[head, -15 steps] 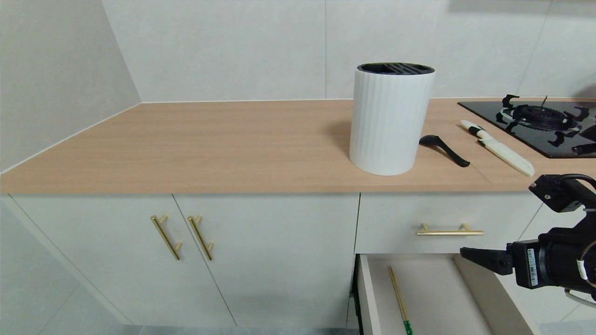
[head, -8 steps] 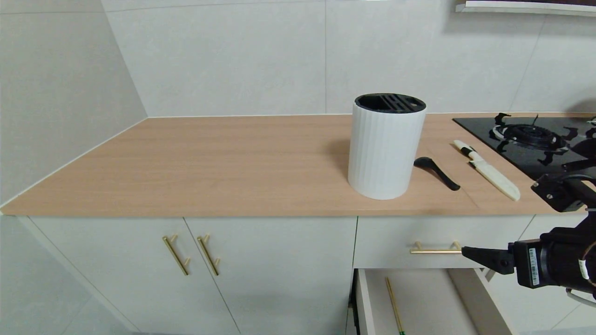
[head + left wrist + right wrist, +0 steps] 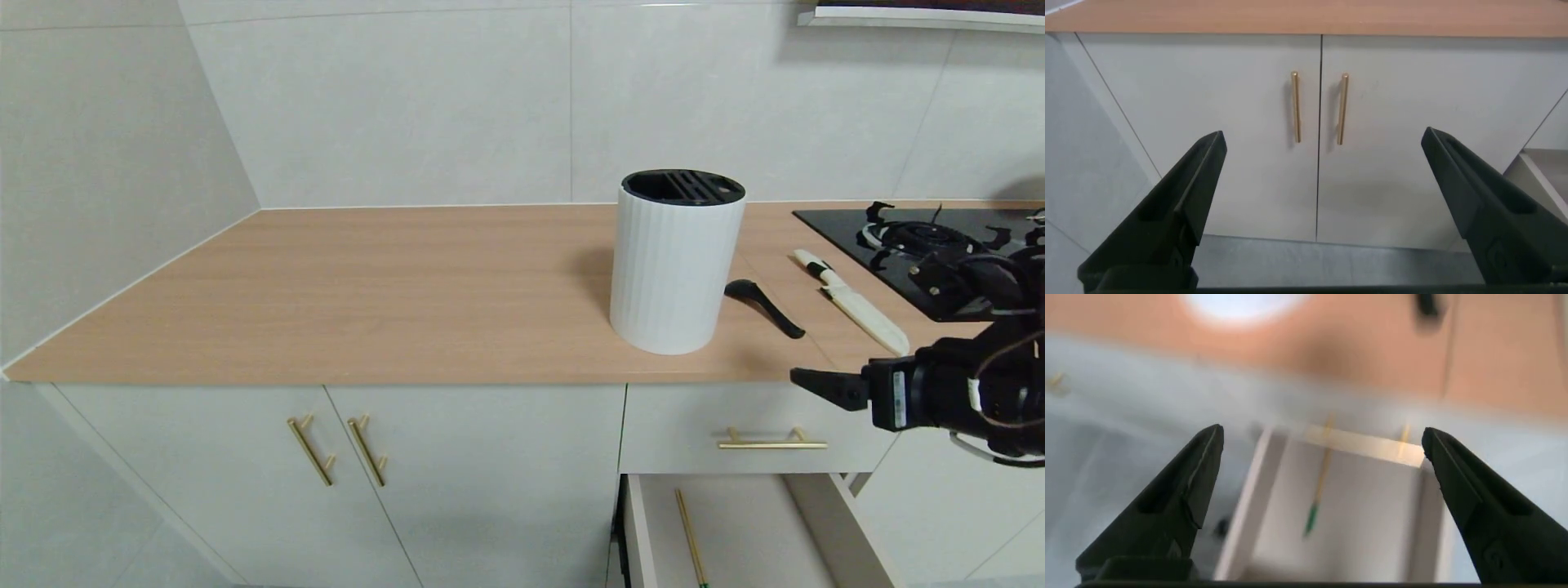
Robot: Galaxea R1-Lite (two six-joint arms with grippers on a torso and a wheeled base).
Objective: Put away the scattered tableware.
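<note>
The right gripper (image 3: 804, 380) has risen since half a second ago, from the level of the open drawer (image 3: 824, 523) to just in front of the countertop (image 3: 367, 294) edge, slightly further left. The tableware has not moved. On the smooth wood-grain top stands a ribbed white cylindrical holder (image 3: 671, 269) with a black slotted lid. Beside it lie a glossy black spoon (image 3: 763, 306) and, nearer the black glass hob (image 3: 898, 245), a cream-bladed knife (image 3: 853, 302). Thin chopsticks (image 3: 688, 535) with a green tip lie in the drawer. The right gripper's fingers are spread wide, holding nothing. The left gripper (image 3: 1322, 135), equally wide and empty, faces cupboard doors with slim brass handles (image 3: 1296, 106).
</note>
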